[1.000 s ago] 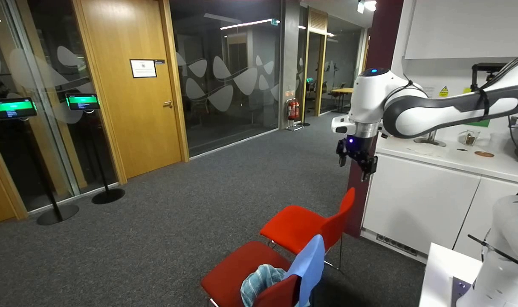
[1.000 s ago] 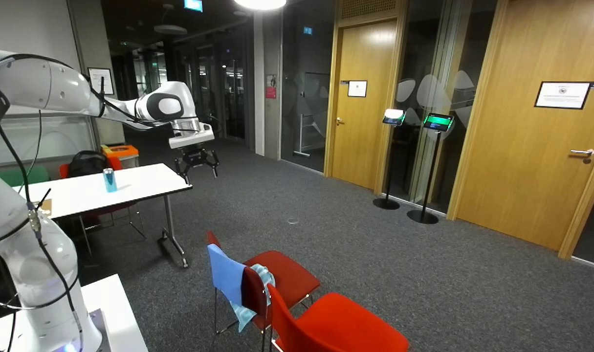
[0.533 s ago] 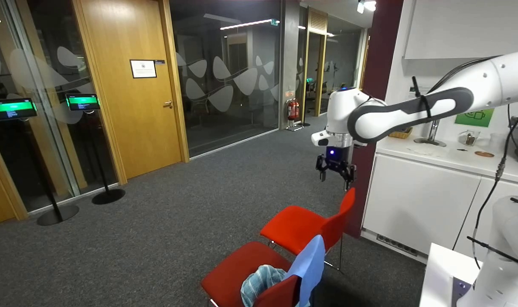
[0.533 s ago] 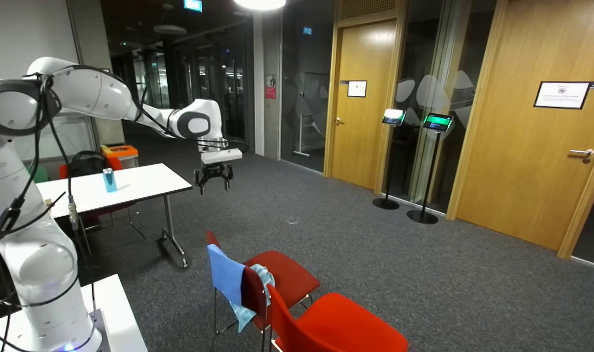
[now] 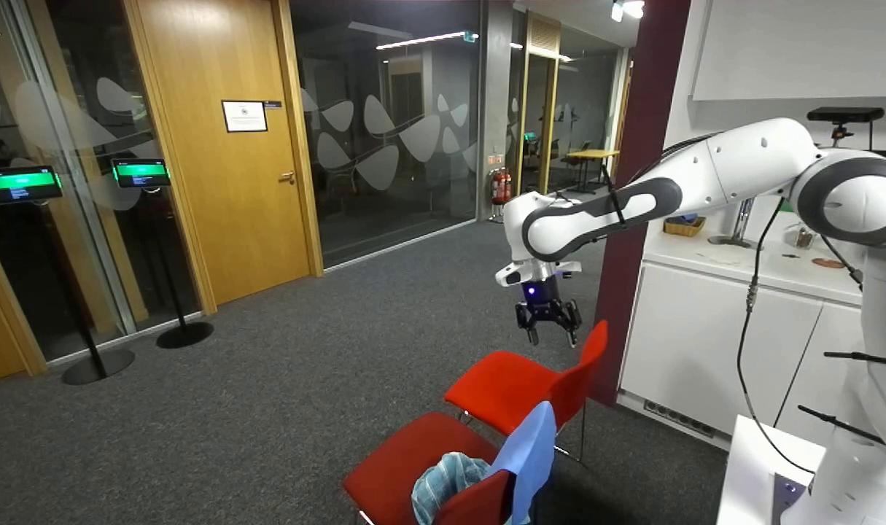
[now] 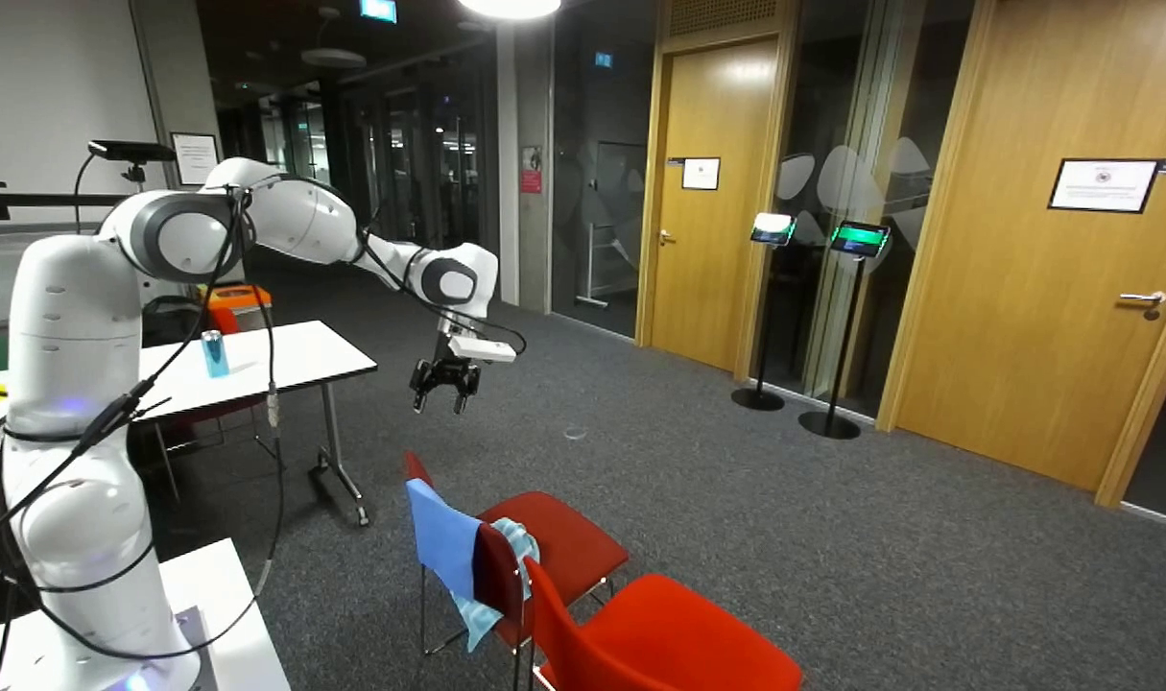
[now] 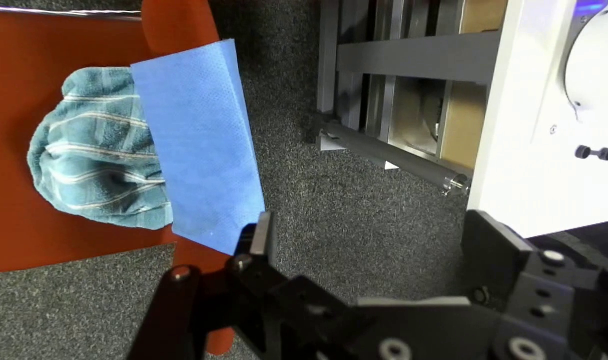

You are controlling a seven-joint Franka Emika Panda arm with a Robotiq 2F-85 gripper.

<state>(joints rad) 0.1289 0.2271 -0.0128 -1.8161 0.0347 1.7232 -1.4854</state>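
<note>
As far as can be seen, nothing is picked up: the fingers (image 7: pixel 262 240) are spread and empty in mid-air, so any grip is yet to be made. The blue cloth (image 7: pixel 198 145) sits folded over the top edge of the backrest (image 5: pixel 483 499) of the dark red chair (image 6: pixel 563 547); it looks thin, flat and dimpled. A pale-striped teal towel (image 7: pixel 98 165) lies bunched at the rear edge of the seat (image 5: pixel 391 467).

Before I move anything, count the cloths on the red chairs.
2: the blue cloth draped over the backrest of the darker red chair, and the striped cloth bunched on its seat. Striped fabric also hangs behind; whether it's the same piece is hidden.
</note>
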